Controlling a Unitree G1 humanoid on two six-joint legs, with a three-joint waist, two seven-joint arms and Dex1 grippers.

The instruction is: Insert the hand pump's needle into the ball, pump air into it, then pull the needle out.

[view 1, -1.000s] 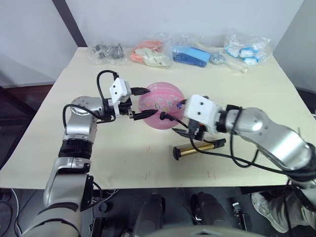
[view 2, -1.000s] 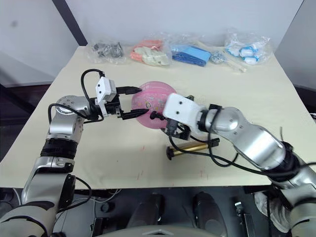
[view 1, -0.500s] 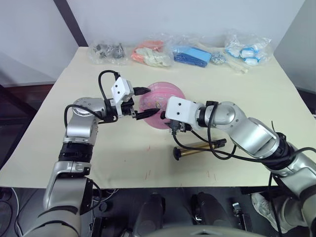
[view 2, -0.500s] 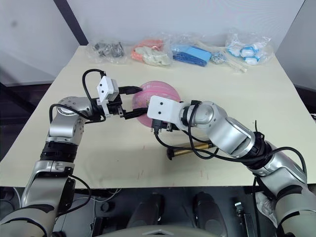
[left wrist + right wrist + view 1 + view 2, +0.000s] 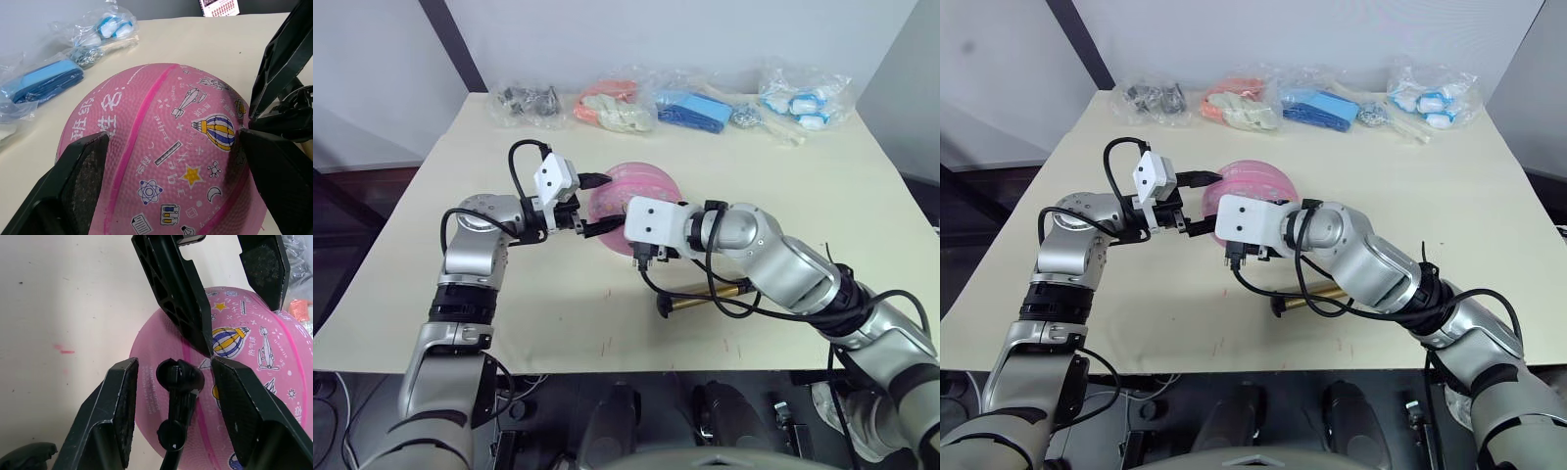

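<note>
Table (image 5: 803,196): pale top carrying everything below; bare around the work area.

Ball (image 5: 631,186): pink, with cartoon stickers, resting mid-table. Your left gripper (image 5: 171,147) has its jaws spread wide around it, one pad on each flank, steadying it. Keep that hold firm, because any roll will throw off the needle's line.

Right gripper (image 5: 171,382): jaws parted, fingers (image 5: 117,406) standing either side of the needle's black fitting (image 5: 178,374). You cannot tell from here whether the pads are pressing the fitting or only bracketing it. The fitting sits against the ball's near face, just beside the balloon sticker (image 5: 227,340).

Hand pump (image 5: 705,294): gold-brown barrel lying flat on the table, near the ball on your side and under your right forearm; its thin black hose (image 5: 656,284) loops up to the fitting.

Needle: the pin itself is hidden by the fitting, so its depth is unknown, and no valve hole can be made out either. Likely step: seating it. Push straight along its own axis, slowly, with no sideways lean that could bend it.

Around: five clear bags (image 5: 612,108) lined along the table's far edge, well apart from the work. The tight spot is your left gripper's near finger (image 5: 171,284), close above the fitting; mind the hose slack too
</note>
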